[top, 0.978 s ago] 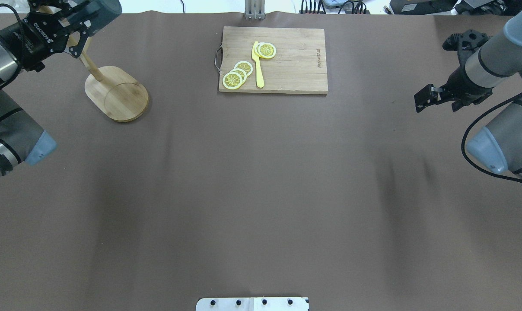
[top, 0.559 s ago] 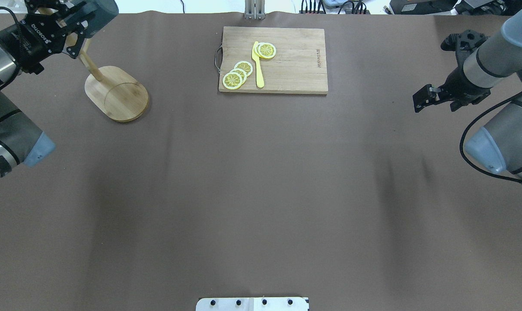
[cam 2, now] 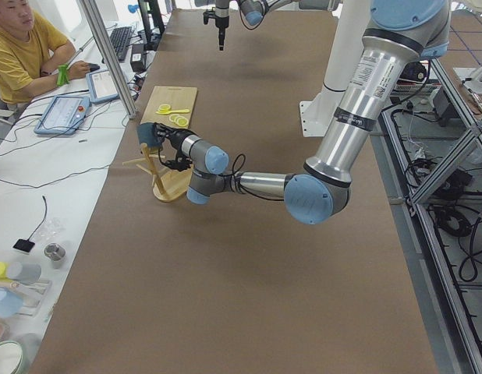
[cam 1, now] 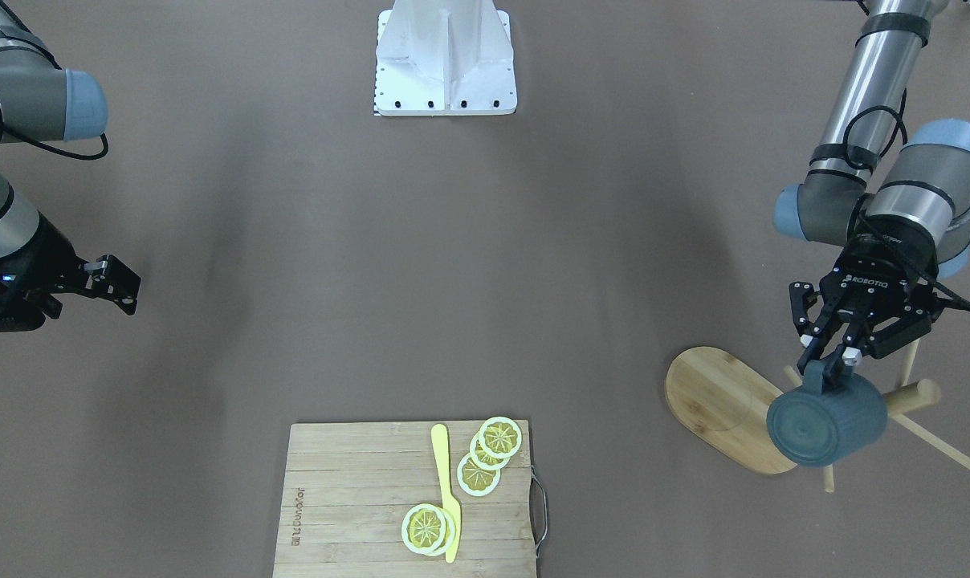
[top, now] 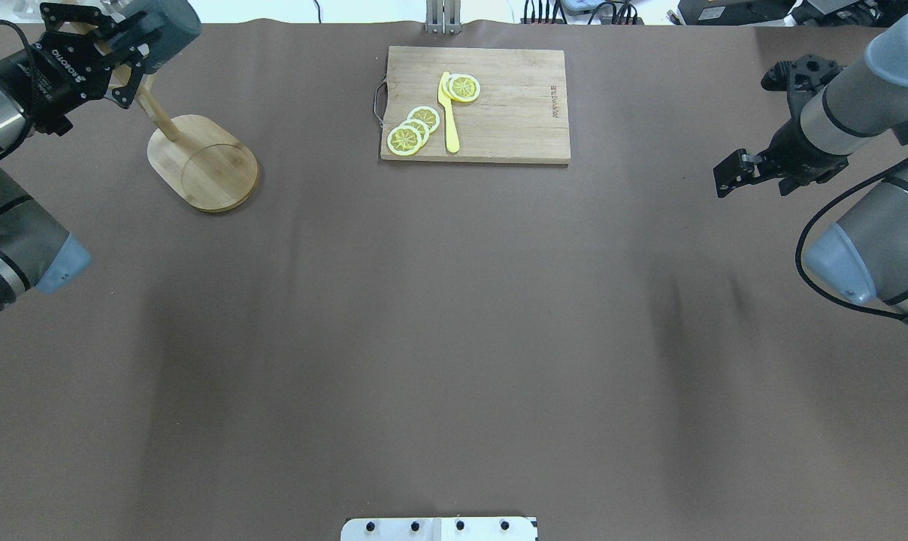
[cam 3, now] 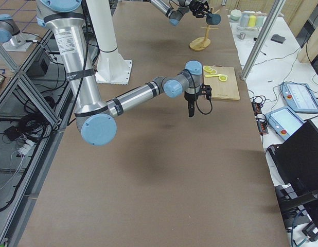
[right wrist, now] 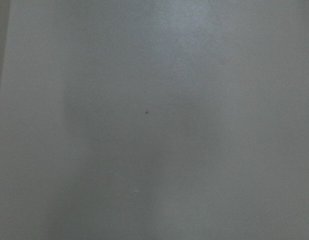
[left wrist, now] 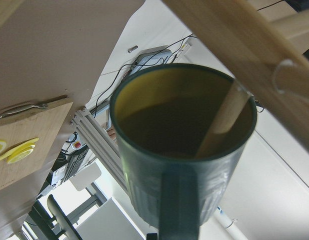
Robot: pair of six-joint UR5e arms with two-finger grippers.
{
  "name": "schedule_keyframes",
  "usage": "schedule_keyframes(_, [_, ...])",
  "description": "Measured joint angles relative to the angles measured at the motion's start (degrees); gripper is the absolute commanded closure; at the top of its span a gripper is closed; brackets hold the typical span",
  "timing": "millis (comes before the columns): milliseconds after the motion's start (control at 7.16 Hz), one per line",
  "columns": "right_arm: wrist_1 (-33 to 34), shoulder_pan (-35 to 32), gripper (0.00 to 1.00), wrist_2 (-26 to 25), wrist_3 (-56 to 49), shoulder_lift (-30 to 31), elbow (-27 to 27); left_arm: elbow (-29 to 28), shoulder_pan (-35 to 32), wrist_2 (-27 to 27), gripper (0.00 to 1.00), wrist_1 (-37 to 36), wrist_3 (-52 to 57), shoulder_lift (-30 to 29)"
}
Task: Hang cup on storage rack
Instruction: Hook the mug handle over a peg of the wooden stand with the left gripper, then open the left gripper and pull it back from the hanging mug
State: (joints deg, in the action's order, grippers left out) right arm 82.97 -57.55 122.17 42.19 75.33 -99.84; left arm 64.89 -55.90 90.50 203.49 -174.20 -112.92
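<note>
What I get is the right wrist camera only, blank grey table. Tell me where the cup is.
Observer: The cup is off the table, held by its handle in the left gripper, jaws shut on it.
Operator: Now say what it is next to.
Observer: In the front view it overlaps one end of the storage rack, the end of the oval base where the post stands.
Operator: Report whether the handle is on a peg.
Observer: Not yet; the jaws hold the handle. The left wrist view shows one thin peg crossing the cup's open mouth.
</note>
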Motion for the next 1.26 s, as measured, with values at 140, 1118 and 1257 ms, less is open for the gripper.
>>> schedule_keyframes(140, [0.0,0.0,0.0,0.0,0.0,0.0,0.0,0.0,0.0,0.0,0.98,0.7,0.0,0.4])
schedule_keyframes(1118, [0.0,0.1,0.0,0.1,0.2,-0.2,-0.5,1.3,0.1,0.1,0.03,1.3,4.1,2.1])
schedule_keyframes(1257, [0.0,0.1,0.0,0.1,0.2,-0.2,-0.5,2.8,0.1,0.9,0.03,1.5,6.6,3.9])
